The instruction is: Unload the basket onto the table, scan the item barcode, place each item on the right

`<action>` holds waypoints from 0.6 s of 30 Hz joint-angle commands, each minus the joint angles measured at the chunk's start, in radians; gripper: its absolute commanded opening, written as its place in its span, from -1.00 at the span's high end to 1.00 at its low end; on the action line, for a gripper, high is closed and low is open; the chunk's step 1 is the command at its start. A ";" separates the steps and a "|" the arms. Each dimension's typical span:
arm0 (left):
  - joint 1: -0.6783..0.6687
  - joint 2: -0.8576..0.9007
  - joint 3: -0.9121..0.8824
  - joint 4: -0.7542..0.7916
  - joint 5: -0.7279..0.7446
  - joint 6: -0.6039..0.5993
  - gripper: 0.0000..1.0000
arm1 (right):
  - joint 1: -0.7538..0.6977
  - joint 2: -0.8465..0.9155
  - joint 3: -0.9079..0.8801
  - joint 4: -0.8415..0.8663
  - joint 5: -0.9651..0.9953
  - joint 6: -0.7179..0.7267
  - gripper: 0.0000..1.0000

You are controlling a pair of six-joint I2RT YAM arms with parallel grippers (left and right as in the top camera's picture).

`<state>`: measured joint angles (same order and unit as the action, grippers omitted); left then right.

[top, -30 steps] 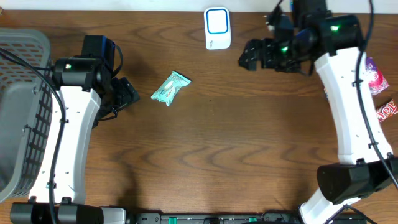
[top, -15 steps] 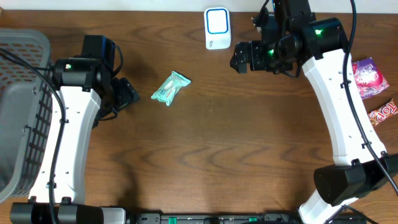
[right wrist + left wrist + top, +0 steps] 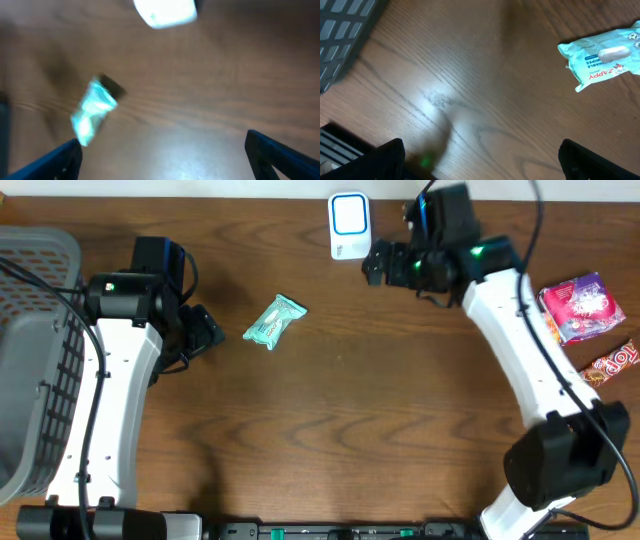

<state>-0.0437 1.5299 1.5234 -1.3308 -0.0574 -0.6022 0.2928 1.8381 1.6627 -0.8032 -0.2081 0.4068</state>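
The teal wipes packet (image 3: 274, 321) lies flat on the brown wooden surface (image 3: 330, 430), left of centre, tilted with 1 end toward the far edge. Nothing touches it. The left pincer (image 3: 205, 330) sits just to its left, released, both dark fingers spread wide and apart from the packet; in the left wrist view the packet shows at the upper right, with "ZAPPY" printed on its label. The white scanner (image 3: 349, 225) with a blue-framed window stands at the far edge of the surface, beyond and to the right of the packet. The right pincer (image 3: 378, 262) hangs just to the right of the scanner, also released and empty, its jaws wide. The right wrist view is blurred, with the packet at its left and the scanner at its top. A grey basket (image 3: 30, 350) occupies the left edge. At the right edge lie 2 more items, a pink packet (image 3: 582, 305) and a red candy bar (image 3: 612, 362).
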 commanded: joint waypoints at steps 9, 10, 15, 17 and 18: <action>0.002 0.000 -0.003 -0.003 -0.006 0.002 -0.96 | 0.056 -0.002 -0.434 0.367 0.019 0.075 -0.99; 0.002 0.000 -0.003 -0.003 -0.006 0.002 -0.96 | 0.056 -0.002 -0.442 0.365 0.019 0.075 -0.98; 0.002 0.000 -0.003 -0.003 -0.006 0.002 -0.96 | 0.053 -0.002 -0.449 0.366 0.015 0.076 -0.99; 0.002 0.000 -0.003 -0.003 -0.006 0.002 -0.96 | 0.056 -0.002 -0.449 0.366 0.016 0.092 -0.99; 0.002 0.000 -0.003 -0.003 -0.006 0.002 -0.96 | 0.059 -0.002 -0.450 0.366 0.016 0.092 -0.99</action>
<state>-0.0437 1.5299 1.5230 -1.3308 -0.0574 -0.6022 0.3435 1.8393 1.2163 -0.4412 -0.1936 0.4747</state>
